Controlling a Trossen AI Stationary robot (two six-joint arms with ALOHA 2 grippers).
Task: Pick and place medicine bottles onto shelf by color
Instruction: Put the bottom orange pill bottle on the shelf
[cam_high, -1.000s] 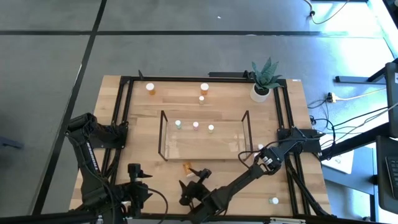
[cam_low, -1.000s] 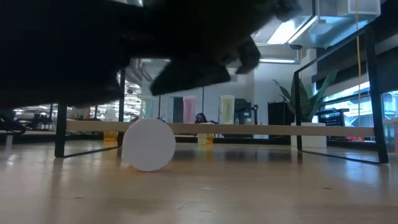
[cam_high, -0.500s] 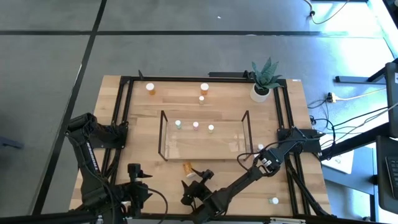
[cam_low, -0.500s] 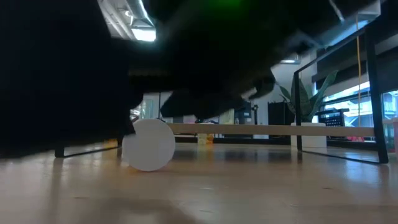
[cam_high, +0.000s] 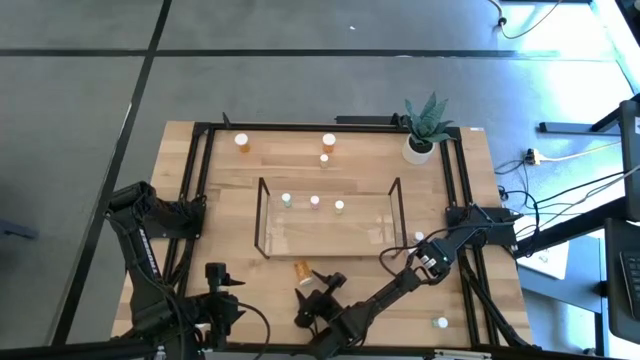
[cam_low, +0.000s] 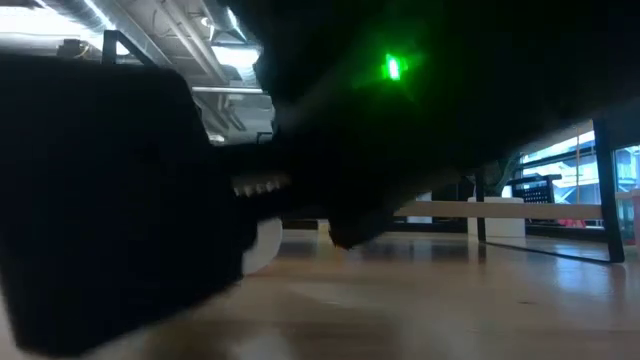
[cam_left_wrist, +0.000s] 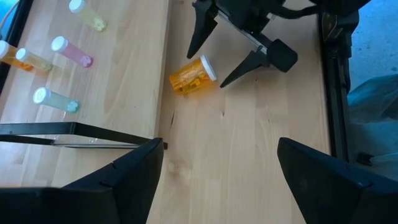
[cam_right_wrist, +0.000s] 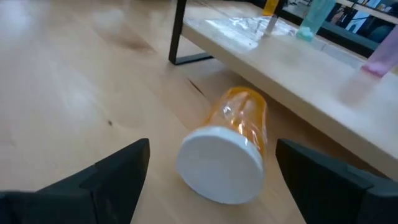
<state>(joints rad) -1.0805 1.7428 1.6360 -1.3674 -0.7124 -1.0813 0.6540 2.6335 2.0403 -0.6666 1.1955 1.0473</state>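
An orange medicine bottle (cam_right_wrist: 239, 118) with a white cap (cam_left_wrist: 208, 66) lies on its side on the wood, just in front of the shelf's near edge (cam_high: 325, 256). My right gripper (cam_left_wrist: 206, 70) is open and low over the table. Its fingertips stand on either side of the cap, and I see no touch. My left gripper (cam_left_wrist: 219, 144) waits open above the table's near left part (cam_high: 218, 283). Three small bottles (cam_high: 315, 201) stand on the wooden shelf. In the low view my arm hides nearly all but a bit of the cap (cam_low: 265, 245).
Three bottles stand at the table's far side (cam_high: 242, 142) (cam_high: 328, 143) (cam_high: 324, 158), beside a white plant pot (cam_high: 418, 148). One bottle is by the shelf's right end (cam_high: 419, 238) and one near the front right corner (cam_high: 440, 322). Black frame rails (cam_high: 200, 180) run round the table.
My right gripper has sunk toward the table at the lying orange bottle, still open. In the low view its dark bulk now covers most of the white cap. The bottle has not moved.
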